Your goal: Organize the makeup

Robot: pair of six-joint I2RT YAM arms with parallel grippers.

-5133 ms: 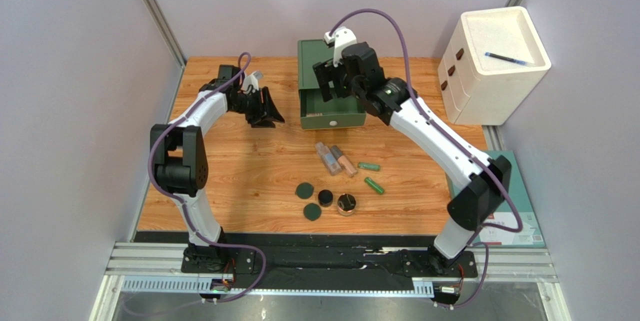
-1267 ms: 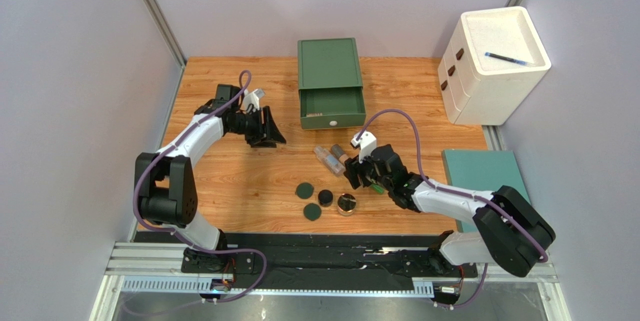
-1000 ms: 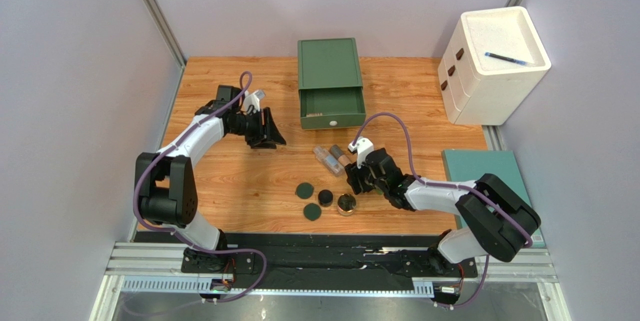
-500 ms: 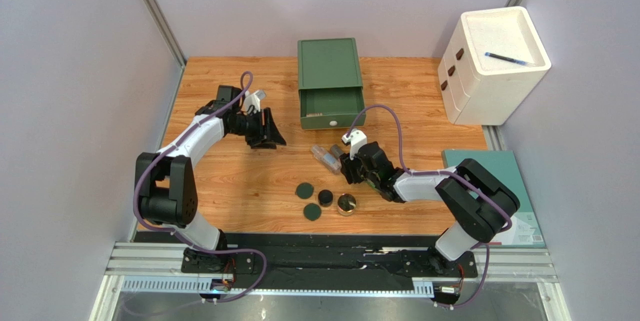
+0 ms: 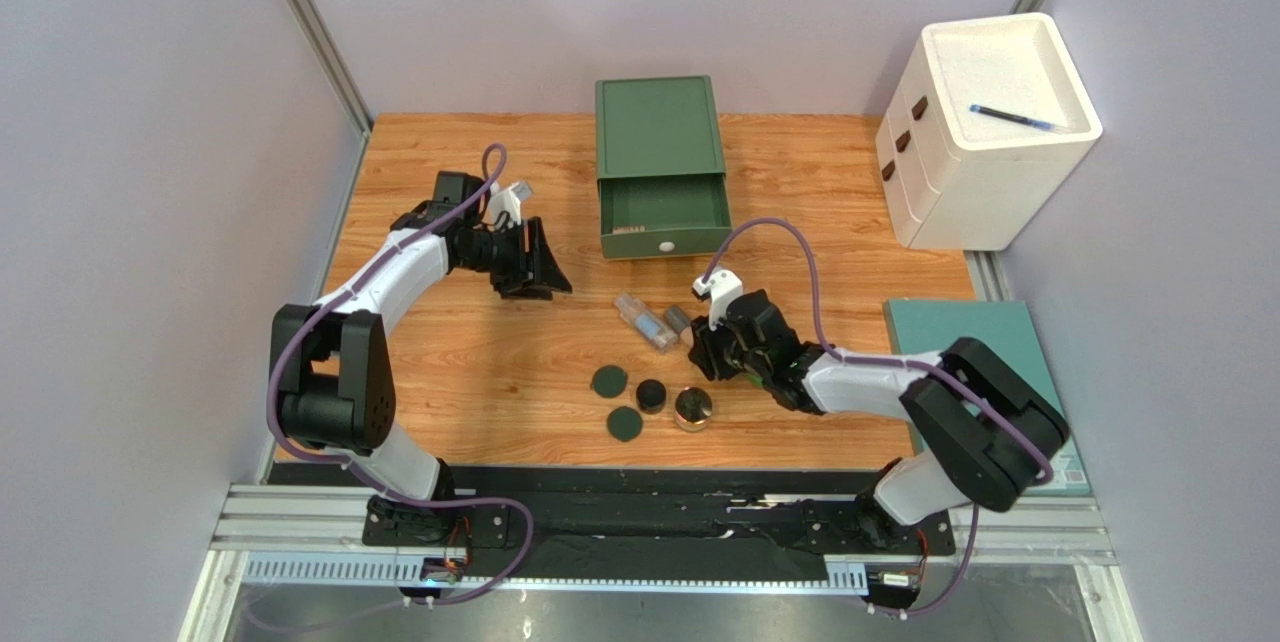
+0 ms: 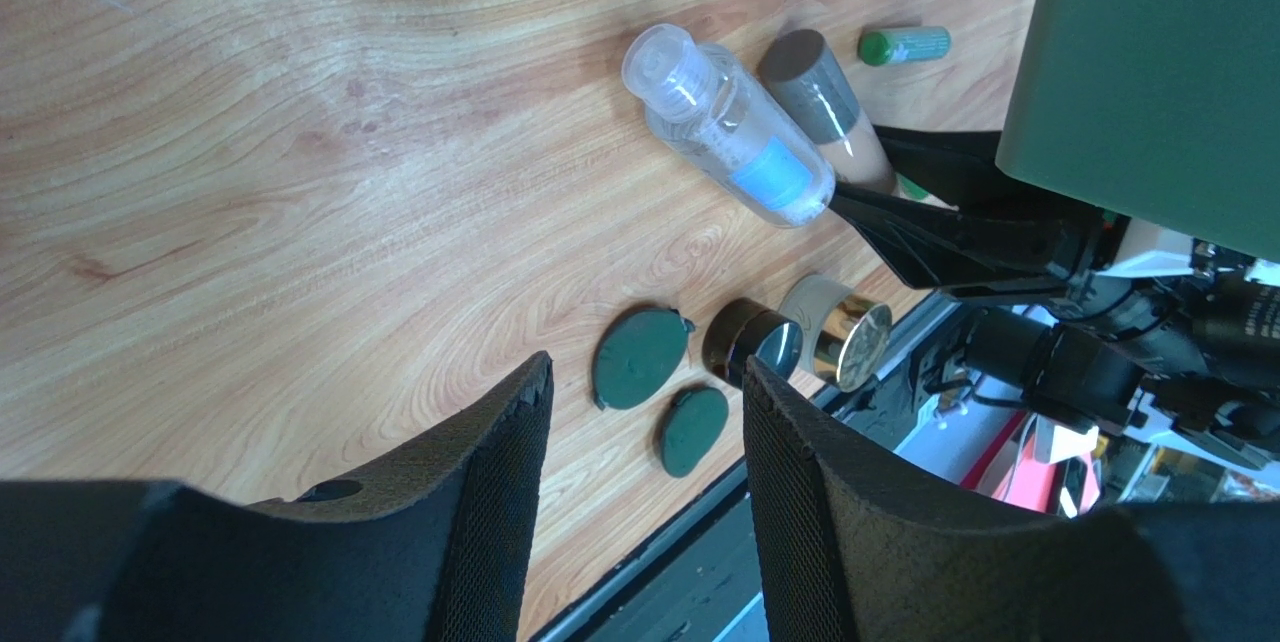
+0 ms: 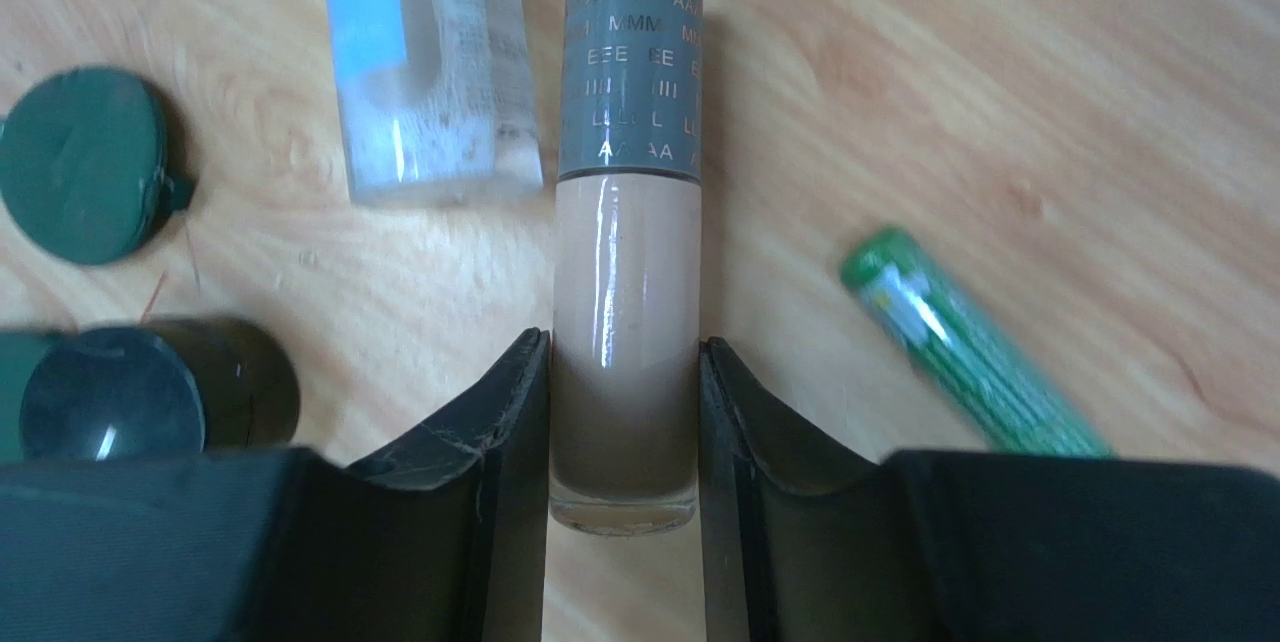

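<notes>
Looking at the right gripper (image 7: 624, 372) first: its two fingers (image 7: 504, 432) were pressed against both sides of the beige tube (image 7: 625, 267), so it was clamped on that one, down near the tube's bottom end. The tube lay flat on the wooden table (image 7: 932, 102), grey cap (image 7: 631, 80) pointing straight away from the gripper.

Just left of that cap lay the clear bottle (image 7: 428, 57) with the blue label, roughly parallel to the tube and very close. I honestly couldn't tell if the two touched. Off to the right of the fingers was a green tube (image 7: 969, 350), lying at an angle and clear of the beige one. On the left side, the black jar (image 7: 143, 387) sat near the left finger, and a dark green disc (image 7: 83, 162) lay a bit further ahead of the jar.

In the overhead view the gold-rimmed compact (image 5: 693, 405) was just beside the gripper on its near-edge side, close to the jar but not touching it, with a second disc (image 5: 624, 425) beyond them. The green drawer box (image 5: 658, 132) stood well ahead of the gripper with its drawer pulled out.

The left gripper (image 6: 643, 372) was well apart from all this, over on the left of the table, fingers spread with nothing between them. A white cabinet (image 5: 984, 132) with a blue pen (image 5: 1019, 116) on top stood far off to the right.
</notes>
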